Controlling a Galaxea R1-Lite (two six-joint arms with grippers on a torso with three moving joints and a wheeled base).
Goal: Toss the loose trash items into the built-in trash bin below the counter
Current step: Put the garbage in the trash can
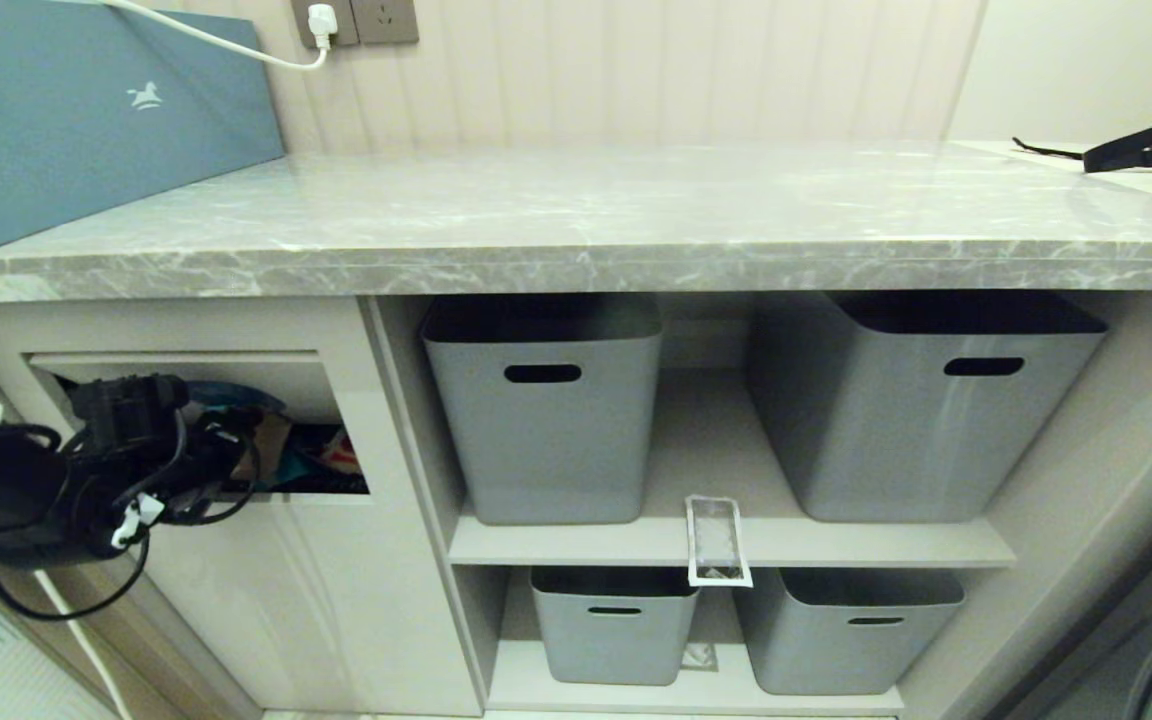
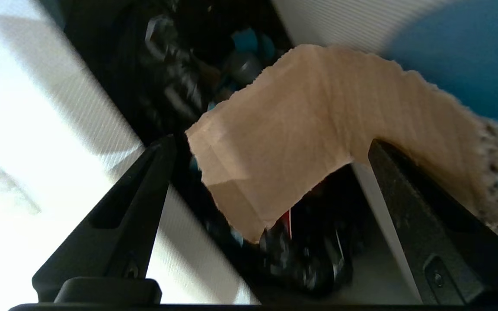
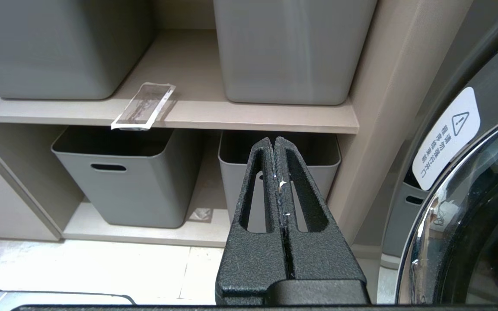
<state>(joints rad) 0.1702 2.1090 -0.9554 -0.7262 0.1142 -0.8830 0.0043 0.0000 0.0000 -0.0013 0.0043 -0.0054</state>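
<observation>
table: polished stone with a marble look, grey with white veins, glossy
cardboard piece: brown paper board, matt, finely ribbed, with rough torn edges
left gripper: black plastic jaws, matt
right gripper: black plastic jaws with a grainy, rough texture
tubs: grey plastic, smooth, a soft satin shine
wrapper: clear thin plastic film with white edges, shiny
shelves: beige board, smooth and matt
strap: black woven cloth
washing machine door: glossy glass with a shiny metal-look rim
</observation>
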